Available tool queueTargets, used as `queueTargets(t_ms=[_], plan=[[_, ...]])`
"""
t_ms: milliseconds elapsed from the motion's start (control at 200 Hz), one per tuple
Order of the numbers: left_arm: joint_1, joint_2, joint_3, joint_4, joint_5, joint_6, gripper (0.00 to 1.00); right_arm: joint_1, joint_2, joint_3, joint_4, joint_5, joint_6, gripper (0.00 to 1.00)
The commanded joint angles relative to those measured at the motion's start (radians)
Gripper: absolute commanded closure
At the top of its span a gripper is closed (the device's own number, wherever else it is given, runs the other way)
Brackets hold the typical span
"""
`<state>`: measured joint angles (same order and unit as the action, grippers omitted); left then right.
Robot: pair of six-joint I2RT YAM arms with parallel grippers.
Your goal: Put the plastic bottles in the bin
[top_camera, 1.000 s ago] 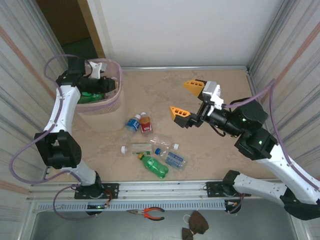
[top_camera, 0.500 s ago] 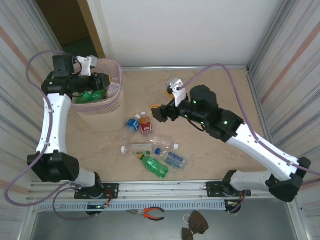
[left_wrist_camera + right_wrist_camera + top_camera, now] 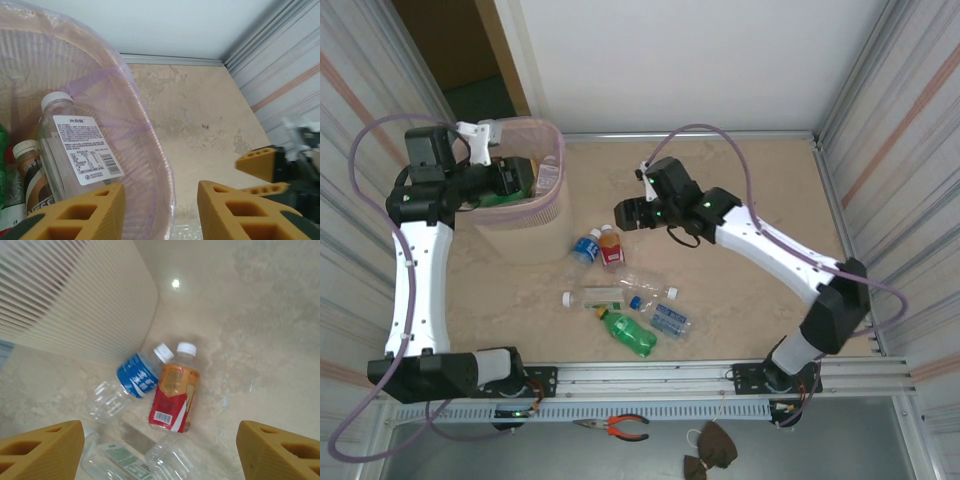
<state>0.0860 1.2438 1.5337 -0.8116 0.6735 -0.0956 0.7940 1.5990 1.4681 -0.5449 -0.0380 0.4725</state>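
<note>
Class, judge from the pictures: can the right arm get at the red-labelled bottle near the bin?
Probably yes. The right tool hovers open above the red-labelled bottle, with nothing over it. The blue-labelled bottle close beside it may crowd one finger.

You see 2 arms, left arm (image 3: 415,270) and right arm (image 3: 770,250): white links, black joints, lilac cables (image 3: 705,128), yellow-orange fingers (image 3: 235,210).

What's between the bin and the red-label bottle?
The blue-label bottle, lying beside the red-label bottle near the bin wall. Right wrist view shows it, top view too.
</note>
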Motion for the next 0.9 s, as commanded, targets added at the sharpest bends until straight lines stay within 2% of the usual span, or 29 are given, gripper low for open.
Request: queueTargets(t_ms=[0,386,571,897], plan=[[0.012,-0.037,-0.023,0.02,0.024,-0.021,0.57,0.025,0.081,0.045,-0.1,-0.011,0.06,0.2],[0.011,-0.076,-0.066,0.022,0.034,-0.019,0.56,0.101,0.397,0.217,-0.179,0.041,0.066,0.1],[0.011,-0.082,-0.073,0.021,0.033,-0.012,0.55,0.11,0.506,0.277,-0.205,0.055,0.093,0.1],[0.012,-0.076,-0.085,0.031,0.037,-0.012,0.55,0.119,0.6,0.313,-0.214,0.084,0.123,0.14]])
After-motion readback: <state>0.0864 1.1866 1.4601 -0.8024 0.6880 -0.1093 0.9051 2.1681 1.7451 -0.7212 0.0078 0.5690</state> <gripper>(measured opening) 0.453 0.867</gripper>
